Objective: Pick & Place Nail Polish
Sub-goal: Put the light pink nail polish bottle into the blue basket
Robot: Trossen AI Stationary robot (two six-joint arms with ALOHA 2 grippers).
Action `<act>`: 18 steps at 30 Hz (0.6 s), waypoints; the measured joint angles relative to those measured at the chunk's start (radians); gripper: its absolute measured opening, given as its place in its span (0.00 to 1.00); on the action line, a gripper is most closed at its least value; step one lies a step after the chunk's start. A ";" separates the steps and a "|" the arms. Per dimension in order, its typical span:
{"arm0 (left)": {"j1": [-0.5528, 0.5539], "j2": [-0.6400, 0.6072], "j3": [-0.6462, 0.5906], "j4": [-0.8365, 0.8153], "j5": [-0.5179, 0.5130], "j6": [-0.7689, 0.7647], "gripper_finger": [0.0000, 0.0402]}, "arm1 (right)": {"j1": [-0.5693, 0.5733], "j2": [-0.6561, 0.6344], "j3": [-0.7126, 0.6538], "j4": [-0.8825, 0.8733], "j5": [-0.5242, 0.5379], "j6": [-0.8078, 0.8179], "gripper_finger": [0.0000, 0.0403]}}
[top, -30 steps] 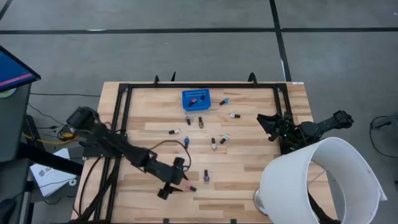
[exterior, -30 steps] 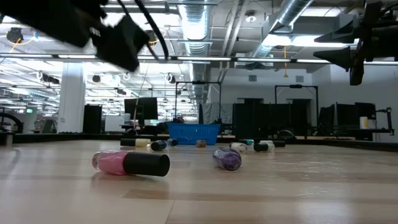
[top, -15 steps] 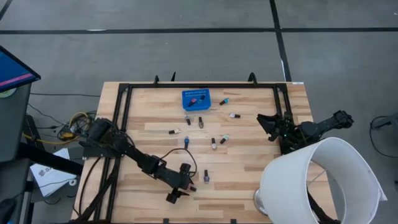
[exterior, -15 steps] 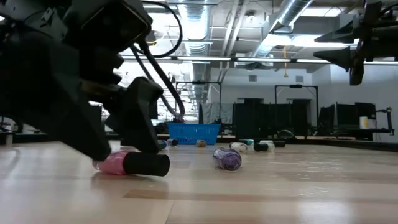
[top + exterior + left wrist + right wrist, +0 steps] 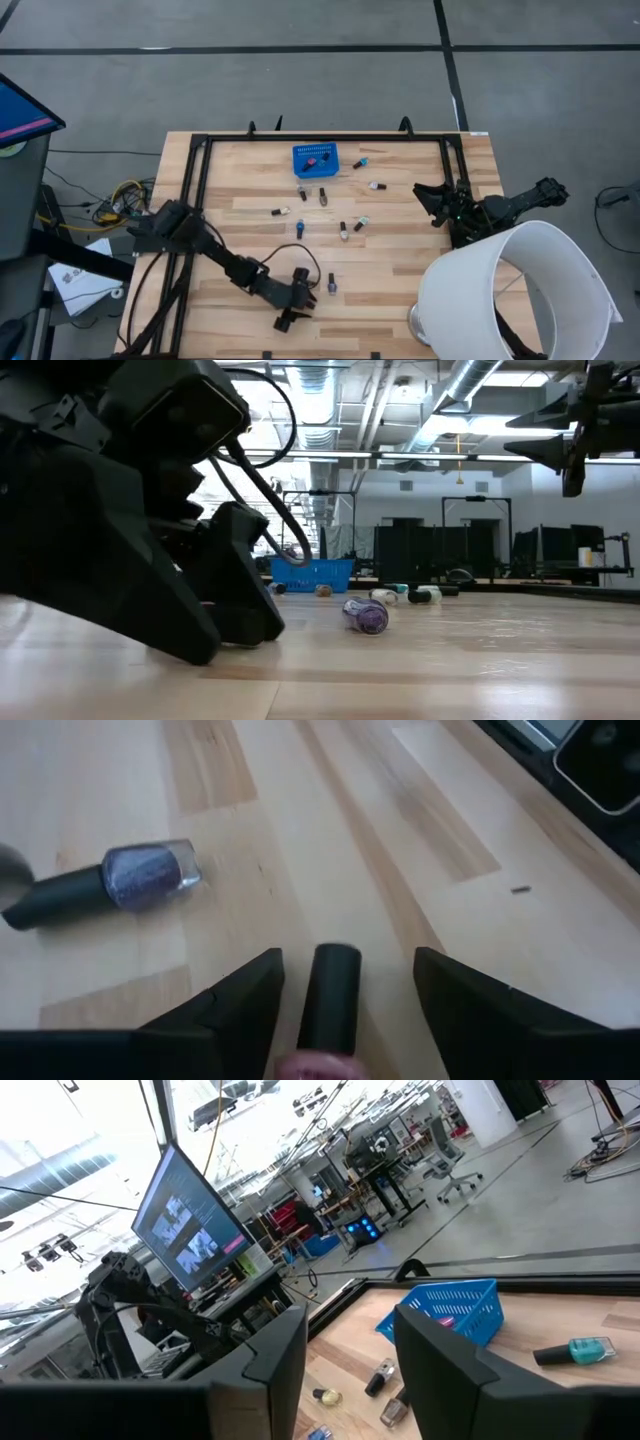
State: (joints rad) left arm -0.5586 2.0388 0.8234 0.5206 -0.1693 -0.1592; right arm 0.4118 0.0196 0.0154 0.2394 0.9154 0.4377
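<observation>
My left gripper [image 5: 335, 982] sits low at the table's [image 5: 400, 270] six o'clock edge, fingers [image 5: 235, 995] spread either side of a pink bottle [image 5: 330, 1010], not touching it; its glass body is mostly cut off, only the smooth black cap clear. A purple bottle [image 5: 110, 885] lies nearby. My right gripper [image 5: 432, 203] waits at three o'clock, part open, empty.

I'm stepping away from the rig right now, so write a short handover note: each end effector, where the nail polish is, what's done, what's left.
Left end effector: down at the table's front, fingers open and straddling a pink bottle, not clamped.
Right end effector: open, empty, waiting raised over the right edge.
Purple bottle lies just beside the left end effector.
Done: a few bottles sit in the blue basket.
Left: grip the pink bottle, take it to the basket, then the other bottles lying mid-table.
</observation>
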 joint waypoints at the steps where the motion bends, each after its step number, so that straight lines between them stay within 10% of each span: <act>1: -0.006 0.009 -0.009 0.025 -0.013 -0.004 0.55 | 0.000 0.000 0.000 0.000 0.000 0.000 0.36; 18: -0.023 0.057 -0.172 0.349 -0.125 -0.055 0.30 | 0.000 0.000 0.000 0.000 0.000 0.000 0.35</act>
State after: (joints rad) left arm -0.5816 2.0957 0.6514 0.8692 -0.2945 -0.2140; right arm 0.4114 0.0195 0.0154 0.2398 0.9154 0.4374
